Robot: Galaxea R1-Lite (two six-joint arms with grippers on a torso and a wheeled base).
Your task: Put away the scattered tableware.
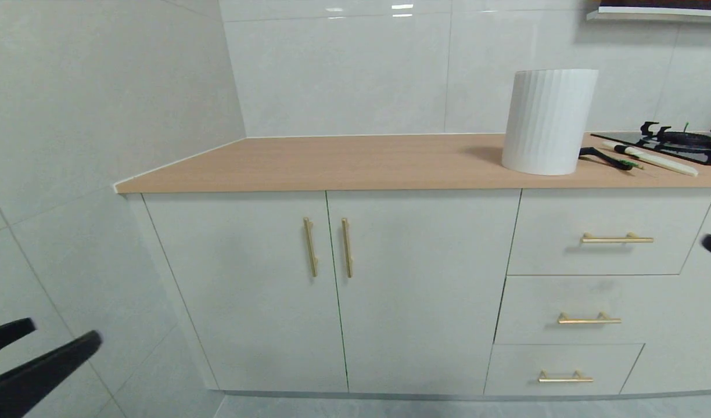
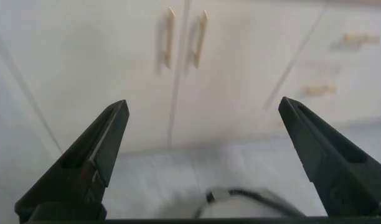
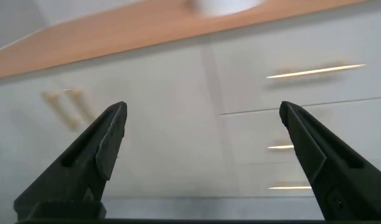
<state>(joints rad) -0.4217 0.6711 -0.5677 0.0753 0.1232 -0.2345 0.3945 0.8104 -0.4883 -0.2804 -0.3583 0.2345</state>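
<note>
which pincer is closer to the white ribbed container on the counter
Right. The right pincer sits in front of the drawers, below and right of the white container; the left pincer is far off to its left, low near the wall.

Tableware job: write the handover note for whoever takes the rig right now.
Left gripper: open, empty, low before the cabinet doors. Right gripper: open, empty, facing the drawers. White ribbed holder stands on the countertop; a dark utensil and a white utensil lie beside it, toward the hob. Done: nothing visibly. Left: both utensils to be put away.
</note>
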